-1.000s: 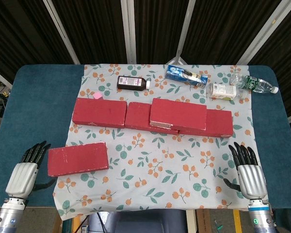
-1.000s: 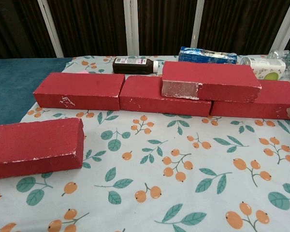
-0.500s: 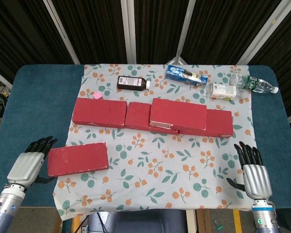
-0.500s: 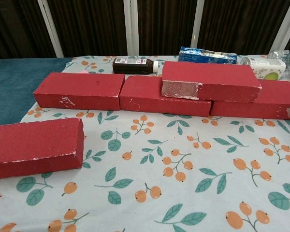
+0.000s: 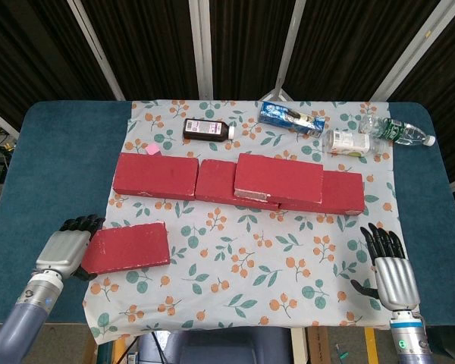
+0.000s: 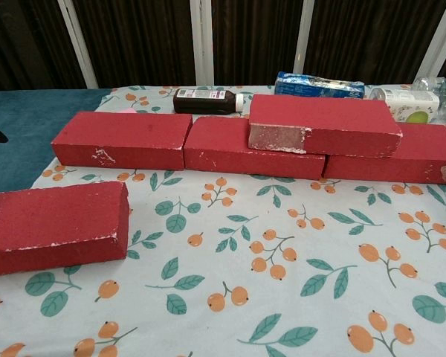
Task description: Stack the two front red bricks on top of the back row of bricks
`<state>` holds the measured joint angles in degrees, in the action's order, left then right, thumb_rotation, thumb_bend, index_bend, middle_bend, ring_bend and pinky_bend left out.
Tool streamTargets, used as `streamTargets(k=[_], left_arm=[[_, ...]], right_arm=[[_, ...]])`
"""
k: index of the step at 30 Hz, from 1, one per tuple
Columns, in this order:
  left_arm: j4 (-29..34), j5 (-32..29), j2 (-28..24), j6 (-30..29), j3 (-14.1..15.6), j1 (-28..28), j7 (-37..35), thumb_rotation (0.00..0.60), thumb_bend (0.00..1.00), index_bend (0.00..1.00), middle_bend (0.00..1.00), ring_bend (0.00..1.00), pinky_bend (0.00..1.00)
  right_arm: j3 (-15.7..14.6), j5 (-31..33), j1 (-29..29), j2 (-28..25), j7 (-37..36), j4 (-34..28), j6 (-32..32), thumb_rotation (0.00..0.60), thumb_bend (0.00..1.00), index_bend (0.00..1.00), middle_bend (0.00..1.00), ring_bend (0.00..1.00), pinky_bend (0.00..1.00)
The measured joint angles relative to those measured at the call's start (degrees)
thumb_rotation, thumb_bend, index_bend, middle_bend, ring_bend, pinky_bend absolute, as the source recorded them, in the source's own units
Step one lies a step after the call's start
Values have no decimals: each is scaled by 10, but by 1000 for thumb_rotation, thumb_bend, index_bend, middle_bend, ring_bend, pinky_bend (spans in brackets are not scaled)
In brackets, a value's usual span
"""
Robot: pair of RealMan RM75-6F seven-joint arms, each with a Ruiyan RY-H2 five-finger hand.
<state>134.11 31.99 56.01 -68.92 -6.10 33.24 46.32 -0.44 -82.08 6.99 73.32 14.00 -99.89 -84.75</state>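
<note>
Left hand (image 5: 67, 249), fingers spread and holding nothing, sits at the front brick's (image 5: 126, 247) left end for a grasp; right hand (image 5: 389, 271) rests spread, idle; stacked brick (image 5: 279, 178) bridges the back row (image 5: 155, 175).

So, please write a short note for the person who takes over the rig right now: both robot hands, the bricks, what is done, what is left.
Left robot hand: empty, at the left end of the front brick; contact cannot be judged.
Right robot hand: open, holds nothing, near the table's front right edge.
Bricks: three in the back row. One stacked brick lies on top, over the middle and right ones. The front brick lies flat on the cloth, front left.
Done: one brick stacked.
Left: grip the front brick and place it on the back row, probably on the free left side.
</note>
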Motion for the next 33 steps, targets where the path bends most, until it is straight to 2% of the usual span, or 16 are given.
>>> streamTargets(k=[10,20,33], left_arm=[[-43,-17,67,-26,14,24,-3,600,0,0,0,0,17],[-78,-40,130,-62,24,51,26,600,0,0,0,0,17],[-97,-60,165,-81,36,69,38,600,0,0,0,0,17]], right_arm=[[5,4,0,-3,-19,1,19,600,153,0,0,0,0],[12,7,-2,-6,-23,1,25,600,153,0,0,0,0],[16,6,-6,-9,-27,0,29,600,153,0,0,0,0]])
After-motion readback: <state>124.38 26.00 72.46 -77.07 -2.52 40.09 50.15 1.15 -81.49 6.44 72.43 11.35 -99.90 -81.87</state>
